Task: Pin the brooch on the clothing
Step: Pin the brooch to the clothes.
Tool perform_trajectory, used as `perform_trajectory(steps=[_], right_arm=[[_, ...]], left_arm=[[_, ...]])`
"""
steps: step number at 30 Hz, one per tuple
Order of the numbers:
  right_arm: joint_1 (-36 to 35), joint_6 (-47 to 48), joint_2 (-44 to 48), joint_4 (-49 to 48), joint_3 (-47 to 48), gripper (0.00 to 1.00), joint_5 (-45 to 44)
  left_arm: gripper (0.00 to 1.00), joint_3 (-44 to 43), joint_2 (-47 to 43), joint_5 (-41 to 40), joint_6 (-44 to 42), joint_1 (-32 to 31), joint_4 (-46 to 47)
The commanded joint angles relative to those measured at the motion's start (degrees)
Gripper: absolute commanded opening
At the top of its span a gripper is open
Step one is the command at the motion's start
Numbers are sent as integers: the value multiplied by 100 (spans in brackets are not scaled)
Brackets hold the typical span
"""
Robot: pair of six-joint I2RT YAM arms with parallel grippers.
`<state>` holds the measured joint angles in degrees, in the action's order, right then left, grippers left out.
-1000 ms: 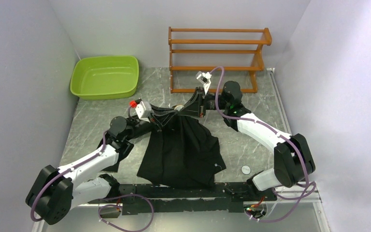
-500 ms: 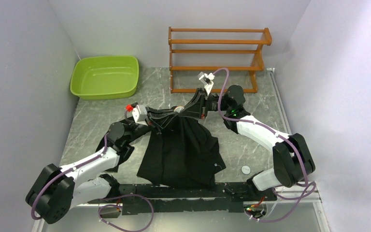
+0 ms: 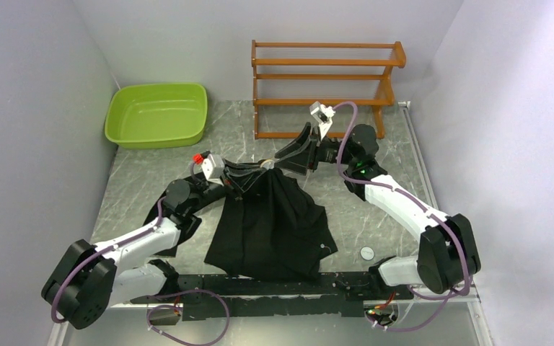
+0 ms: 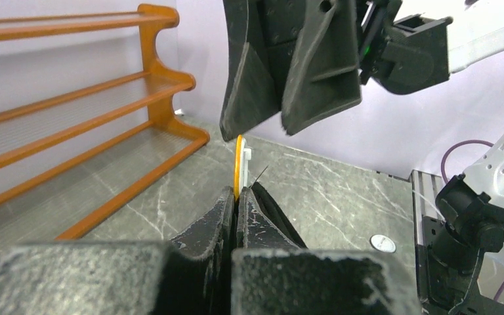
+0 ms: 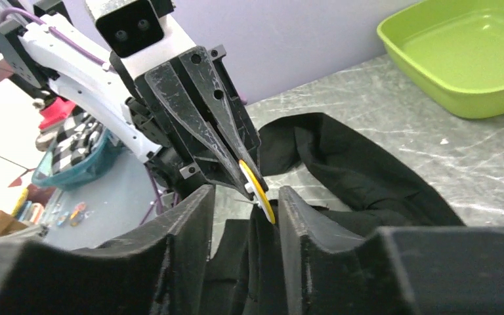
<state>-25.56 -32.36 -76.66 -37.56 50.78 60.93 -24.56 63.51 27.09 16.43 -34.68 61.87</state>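
Observation:
The black clothing (image 3: pixel 274 223) lies spread on the table, its collar end lifted between the two grippers. My left gripper (image 3: pixel 249 171) is shut on the brooch (image 4: pixel 238 167), an orange disc seen edge-on that sticks out beyond the fingertips (image 4: pixel 226 200). In the right wrist view the brooch (image 5: pixel 257 190) sits against a raised fold of the clothing (image 5: pixel 269 243). My right gripper (image 5: pixel 246 197) faces the left one with its jaws apart. The gap between them is empty, the fold not pinched. From above, the brooch (image 3: pixel 265 164) shows as a small pale spot between both grippers.
A green basin (image 3: pixel 157 114) stands at the back left and a wooden rack (image 3: pixel 324 76) at the back centre, close behind the right gripper (image 3: pixel 280 158). A small white disc (image 3: pixel 366 252) lies on the table near the right arm's base.
The right gripper has opened its jaws off the fold of clothing and its wrist has drawn back to the right. The left gripper stays shut on the brooch.

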Motion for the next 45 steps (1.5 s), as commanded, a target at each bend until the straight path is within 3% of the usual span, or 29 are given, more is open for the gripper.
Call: perform_trajectory(steps=[1,6,11,18,23,32,37,41,45], right_arm=[[-4,397,275,-28,25,49,-204],[-2,694,418,253,2,68,-373],[-1,1080,468,475,-102,78,-395],[-6,1528,327,56,-423,80,28],[-18,1450,264,-267,-391,76,240],[-210,1668,116,86,-54,53,438],[-264,1662,84,-11,-84,52,533],[-284,1569,21,-104,-75,37,663],[-286,1582,90,-142,-148,36,634]], left_arm=[[3,-9,-18,-29,62,22,149],[3,-48,-17,-28,45,22,103],[3,-73,40,28,126,22,200],[3,-170,116,408,206,22,366],[3,-221,153,688,259,22,474],[3,-296,203,750,322,27,513],[3,-298,210,747,340,23,546],[2,-278,179,700,335,23,564],[2,-266,158,691,354,23,575]])
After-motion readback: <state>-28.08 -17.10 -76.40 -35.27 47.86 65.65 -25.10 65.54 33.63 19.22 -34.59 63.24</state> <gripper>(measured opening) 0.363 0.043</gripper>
